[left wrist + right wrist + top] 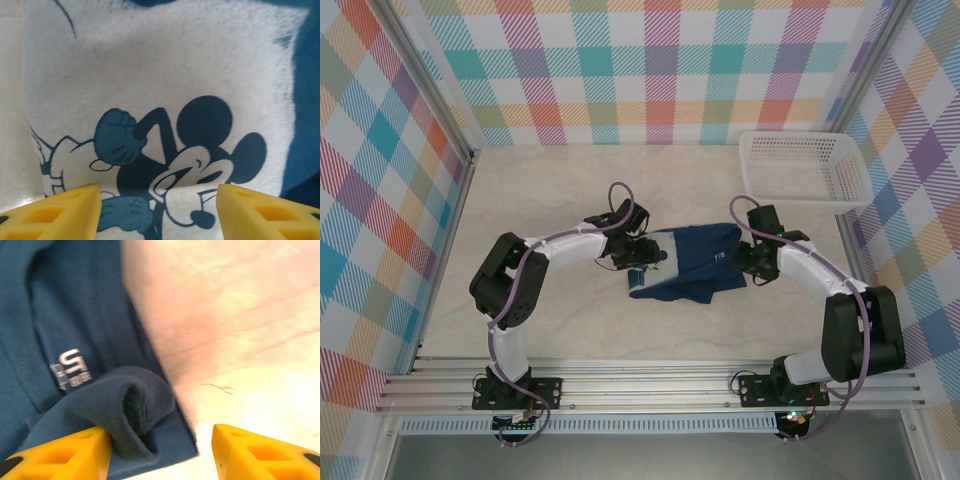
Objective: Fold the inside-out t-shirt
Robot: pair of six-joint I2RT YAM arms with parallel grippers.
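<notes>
The dark navy blue short-sleeved cloth t-shirt (pixel 692 262) lies crumpled near the middle of the pale beige tabletop (pixel 570 200), between my two arms. Its left part carries a white rectangular graphic print (pixel 160 75) with a dark blue cartoon mouse drawn on it, seen up close in my left wrist view. Its right part is plain navy with small white lettering (pixel 72 367). Beside that lettering the cloth rises in a rounded, rolled fold (pixel 135 405) near the shirt's edge.

My left end effector (pixel 642 258) sits at the shirt's left edge. Its yellow fingers (pixel 65 210) stand wide apart over the print, with nothing clamped between them.

My right end effector (pixel 750 260) is at the shirt's right edge. Its yellow fingers (pixel 65 452) are also spread. The rolled fold touches the left one, while the other is over bare tabletop; the cloth is not pinched across the gap.

Farther back on the right stands a white plastic mesh basket (pixel 800 136), well apart from the shirt. Pastel checked cloth walls (pixel 620 70) surround the tabletop.
</notes>
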